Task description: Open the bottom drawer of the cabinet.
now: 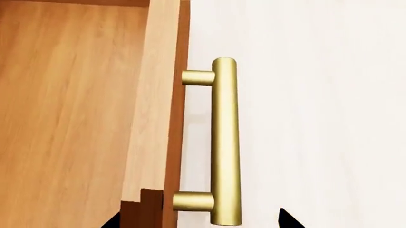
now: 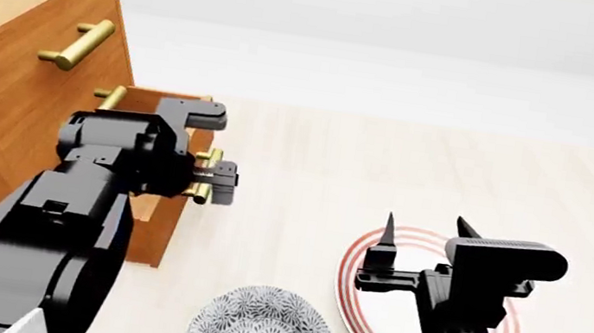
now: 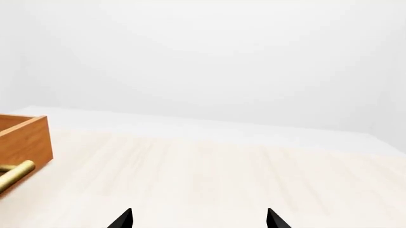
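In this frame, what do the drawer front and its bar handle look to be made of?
The bottom drawer looks like orange-brown wood with a smooth matte finish; fine straight grain lines run along it. Its handle looks like brushed brass or similar yellow metal: a satin-gold round bar on two stubby posts with soft highlights. As a simulator render, both are appearances only.
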Available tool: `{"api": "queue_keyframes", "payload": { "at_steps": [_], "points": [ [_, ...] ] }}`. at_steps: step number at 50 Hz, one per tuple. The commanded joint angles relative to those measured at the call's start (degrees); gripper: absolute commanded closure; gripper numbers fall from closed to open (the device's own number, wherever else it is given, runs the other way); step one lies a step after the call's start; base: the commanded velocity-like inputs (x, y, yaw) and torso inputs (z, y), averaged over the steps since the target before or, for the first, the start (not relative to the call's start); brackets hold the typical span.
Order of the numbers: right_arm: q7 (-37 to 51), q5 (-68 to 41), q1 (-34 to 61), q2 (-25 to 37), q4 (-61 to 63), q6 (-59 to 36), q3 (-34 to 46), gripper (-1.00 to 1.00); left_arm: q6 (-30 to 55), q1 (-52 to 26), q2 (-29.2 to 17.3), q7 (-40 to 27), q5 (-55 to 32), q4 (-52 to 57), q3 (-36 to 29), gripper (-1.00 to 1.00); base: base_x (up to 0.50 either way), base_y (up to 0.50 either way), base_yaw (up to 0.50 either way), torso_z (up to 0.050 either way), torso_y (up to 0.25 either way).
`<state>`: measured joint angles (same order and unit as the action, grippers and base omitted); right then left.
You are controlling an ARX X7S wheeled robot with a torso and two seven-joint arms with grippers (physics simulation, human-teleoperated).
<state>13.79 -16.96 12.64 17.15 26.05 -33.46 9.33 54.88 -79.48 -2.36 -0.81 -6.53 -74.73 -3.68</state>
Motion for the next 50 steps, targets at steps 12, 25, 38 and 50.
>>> {"api": "queue_keyframes", "payload": {
  "at_steps": [12,25,38,50],
  "points": [
    [0.4,-0.3,0.2,0.2,-0.3,0.2,0.5,-1.00,2.3,-0.4,1.3,13.2,5.3,-0.2,0.8,-1.00,0.00,0.00,0.00,0.000,0.000],
    [0.9,-0.6,0.4,0.7,0.5,-0.5,0.5,-1.00,3.1,-1.1,2.3,18.1,-2.2,-0.2,-6.2,-1.00,0.00,0.00,0.00,0.000,0.000],
    [1.1,-0.8,0.5,0.9,0.6,-0.6,0.6,-1.00,2.7,-1.1,2.3,15.0,-23.6,0.7,-23.1,-1.00,0.00,0.00,0.00,0.000,0.000],
    [1.2,-1.0,0.5,1.2,0.4,-0.5,0.7,-1.00,2.4,-0.9,2.3,14.4,-32.9,2.3,-30.5,-1.00,0.00,0.00,0.00,0.000,0.000]
  ]
}}
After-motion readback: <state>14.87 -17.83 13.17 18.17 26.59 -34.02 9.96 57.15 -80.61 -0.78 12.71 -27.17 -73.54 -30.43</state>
